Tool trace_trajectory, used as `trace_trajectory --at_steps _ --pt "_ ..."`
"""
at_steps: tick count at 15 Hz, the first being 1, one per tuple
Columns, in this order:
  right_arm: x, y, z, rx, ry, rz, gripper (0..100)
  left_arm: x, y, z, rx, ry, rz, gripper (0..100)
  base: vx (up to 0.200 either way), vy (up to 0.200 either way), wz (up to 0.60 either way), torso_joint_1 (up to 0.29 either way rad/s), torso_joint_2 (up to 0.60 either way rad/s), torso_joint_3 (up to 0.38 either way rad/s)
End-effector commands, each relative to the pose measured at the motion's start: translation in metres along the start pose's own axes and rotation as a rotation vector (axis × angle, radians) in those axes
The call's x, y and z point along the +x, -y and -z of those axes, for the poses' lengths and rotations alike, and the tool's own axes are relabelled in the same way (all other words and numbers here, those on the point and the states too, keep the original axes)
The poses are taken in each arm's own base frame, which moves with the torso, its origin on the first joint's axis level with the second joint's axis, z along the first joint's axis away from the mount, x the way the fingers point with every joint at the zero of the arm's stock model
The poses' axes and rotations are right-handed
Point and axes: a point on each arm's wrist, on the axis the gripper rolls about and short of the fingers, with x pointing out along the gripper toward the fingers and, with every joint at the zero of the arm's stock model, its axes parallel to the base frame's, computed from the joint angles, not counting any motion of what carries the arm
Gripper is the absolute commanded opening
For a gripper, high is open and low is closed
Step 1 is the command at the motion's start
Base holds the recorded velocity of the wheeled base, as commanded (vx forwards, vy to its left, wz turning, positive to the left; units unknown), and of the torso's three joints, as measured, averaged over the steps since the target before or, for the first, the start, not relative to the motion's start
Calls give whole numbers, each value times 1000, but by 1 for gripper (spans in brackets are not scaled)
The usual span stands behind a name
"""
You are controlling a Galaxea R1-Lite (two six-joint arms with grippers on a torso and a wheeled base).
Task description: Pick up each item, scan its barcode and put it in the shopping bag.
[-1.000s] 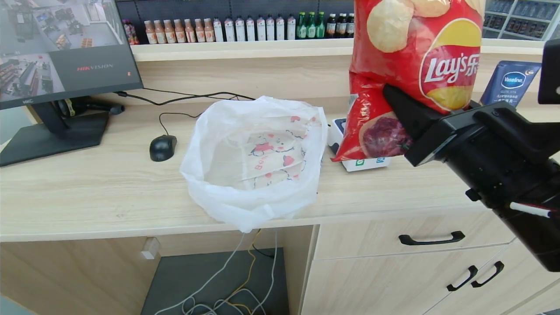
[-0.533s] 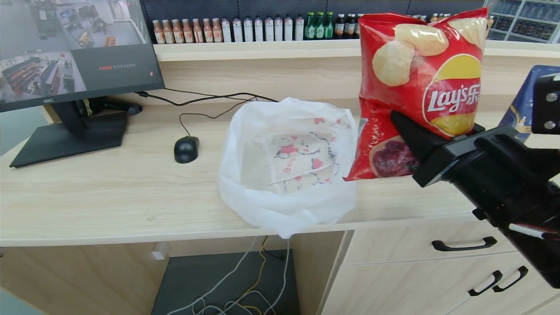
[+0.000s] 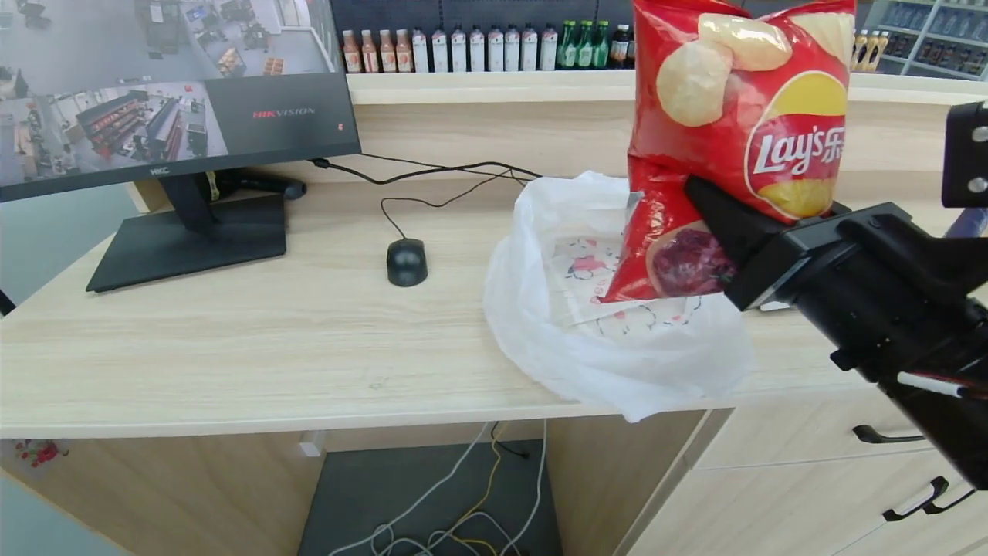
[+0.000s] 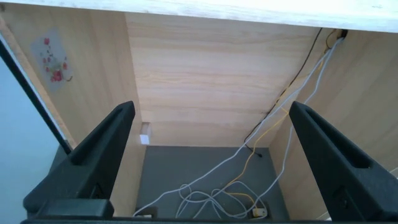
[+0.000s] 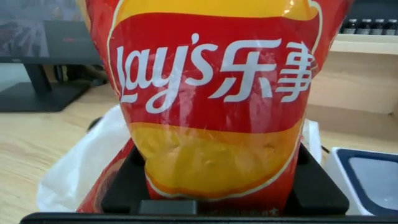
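Bright red on the chip bag (image 3: pixel 741 131), with a yellow disc, pale chips and a purple patch at its seven o'clock corner. The shopping bag (image 3: pixel 617 363) shows translucent white with a red-and-black cartoon print. At its nine o'clock, a black mouse (image 3: pixel 406 262) on the pale wood-grain counter (image 3: pixel 231 340).

Bright even indoor light, soft shadows on the counter (image 3: pixel 231 340), dimmer beneath, sheen on chip bag (image 3: pixel 741 116)

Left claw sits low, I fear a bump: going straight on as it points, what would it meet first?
Probably the pale wooden back panel under the counter, facing the open left claw; white and yellow cables hang aside, depth unclear.
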Motion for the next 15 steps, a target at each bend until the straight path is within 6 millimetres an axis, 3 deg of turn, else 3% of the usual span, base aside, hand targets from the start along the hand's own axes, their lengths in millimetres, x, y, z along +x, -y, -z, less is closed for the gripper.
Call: trace_trajectory --at_steps 1,8,15 --pt "8 -3 -6 32 18 8 0 0 0 0 0 0 -2 100 0 0 0 0 0 0" --pt "37 -28 -1 232 -172 114 0 0 0 0 0 0 0 100 0 0 0 0 0 0" --pt "54 -21 17 279 -287 183 0 0 0 0 0 0 -2 100 0 0 0 0 0 0"
